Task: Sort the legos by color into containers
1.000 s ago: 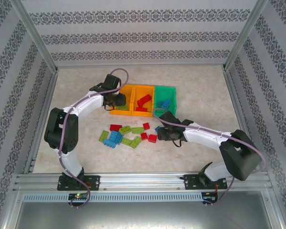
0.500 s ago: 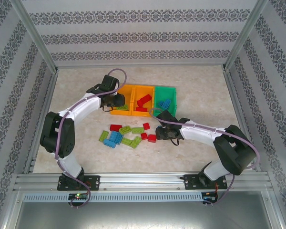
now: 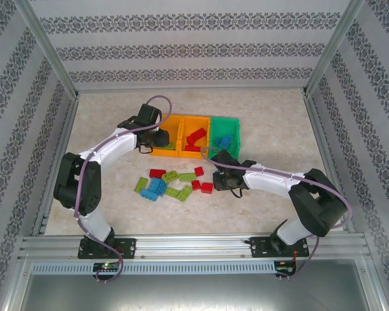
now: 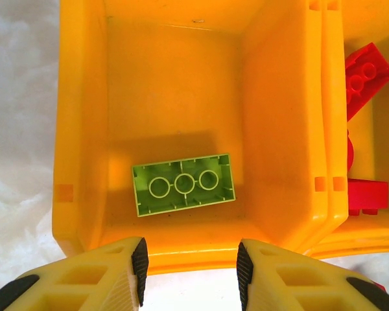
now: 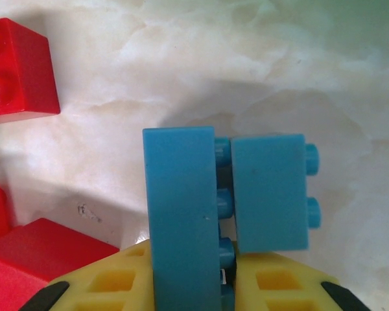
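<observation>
The pale marbled counter (image 3: 266, 116) carries a row of three joined bins at its middle and a scatter of loose bricks (image 3: 172, 181) nearer the arms.

The left arm (image 3: 110, 146) rises from its base, bends at an elbow pushed out to the left, and runs its forearm up and to the right to the left orange bin (image 3: 165, 124). The left hand (image 3: 157, 136) hangs over that bin's near wall. Its two yellow fingers (image 4: 117, 272) stand apart with nothing between them. One lime green brick (image 4: 183, 184) lies underside up on the bin floor, just beyond the fingertips.

The right arm (image 3: 272, 181) folds at an elbow out to the right and stretches its forearm leftward, low over the counter. The right hand (image 3: 222, 178) sits at the right end of the loose scatter, just in front of the green bin (image 3: 225, 120). It is clenched on one of two separate blue bricks (image 5: 181, 214) side by side. The taller one is gripped between the fingers and the shorter one (image 5: 271, 191) is at its side. Whether the pair touches the counter cannot be told.

The middle orange bin (image 3: 196, 120) holds red bricks (image 3: 194, 138), and the green bin holds more blue pieces (image 3: 224, 140). In the right wrist view, a red brick (image 5: 16, 68) lies on the counter just left of the blue pair and another (image 5: 45, 253) sits beside the hand.
</observation>
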You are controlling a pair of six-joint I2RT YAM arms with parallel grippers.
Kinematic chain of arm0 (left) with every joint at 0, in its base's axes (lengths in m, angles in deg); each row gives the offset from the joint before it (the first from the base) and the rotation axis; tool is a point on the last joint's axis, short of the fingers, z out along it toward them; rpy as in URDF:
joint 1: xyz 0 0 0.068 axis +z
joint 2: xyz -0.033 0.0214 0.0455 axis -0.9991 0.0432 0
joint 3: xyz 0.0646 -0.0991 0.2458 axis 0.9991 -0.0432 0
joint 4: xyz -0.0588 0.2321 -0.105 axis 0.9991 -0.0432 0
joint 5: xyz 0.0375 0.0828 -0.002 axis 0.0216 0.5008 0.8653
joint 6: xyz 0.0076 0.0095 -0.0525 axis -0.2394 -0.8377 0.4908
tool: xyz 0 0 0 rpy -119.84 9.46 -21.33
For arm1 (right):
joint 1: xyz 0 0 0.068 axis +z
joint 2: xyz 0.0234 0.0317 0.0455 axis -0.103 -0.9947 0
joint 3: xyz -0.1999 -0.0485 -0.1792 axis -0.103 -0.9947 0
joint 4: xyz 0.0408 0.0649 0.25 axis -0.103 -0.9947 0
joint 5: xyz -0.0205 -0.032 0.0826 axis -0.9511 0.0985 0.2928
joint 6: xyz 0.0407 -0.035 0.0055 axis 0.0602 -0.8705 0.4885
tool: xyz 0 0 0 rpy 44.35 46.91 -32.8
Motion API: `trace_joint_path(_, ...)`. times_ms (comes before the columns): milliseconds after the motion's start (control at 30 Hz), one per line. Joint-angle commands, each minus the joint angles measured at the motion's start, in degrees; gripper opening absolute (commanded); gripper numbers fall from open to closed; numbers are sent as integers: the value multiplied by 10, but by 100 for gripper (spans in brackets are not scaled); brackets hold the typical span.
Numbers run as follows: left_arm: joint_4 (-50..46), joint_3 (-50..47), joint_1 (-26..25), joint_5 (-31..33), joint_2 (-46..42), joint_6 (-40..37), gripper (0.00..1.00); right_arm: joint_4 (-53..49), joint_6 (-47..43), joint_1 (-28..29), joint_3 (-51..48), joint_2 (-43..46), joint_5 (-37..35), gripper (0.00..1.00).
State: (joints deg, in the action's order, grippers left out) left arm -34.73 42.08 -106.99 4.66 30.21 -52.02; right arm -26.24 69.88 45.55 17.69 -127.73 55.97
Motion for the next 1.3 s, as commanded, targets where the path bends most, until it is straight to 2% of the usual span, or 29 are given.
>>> trace_joint_path(0,11,-5,-4,8,-20,11,43,-30,6,6,11,42,6,24)
trace_joint_path(200,13,-15,-4,11,-30,9,43,-45,-11,-8,49,70,27,24)
trace_joint_path(400,24,-50,-3,19,-59,7,45,-26,-39,-65,99,65,35,24)
trace_joint_path(533,39,-90,-4,27,-84,11,65,-16,-62,-107,146,30,26,24)
trace_joint_path(667,55,-133,-3,22,-110,16,81,-19,-76,-133,196,-28,4,24)
trace_joint_path(767,54,-155,-5,23,-127,16,100,-32,-76,-151,239,-80,-10,23)
trace_joint_path(1267,26,-256,-15,25,-220,21,100,-34,-76,-170,336,-199,-26,29)
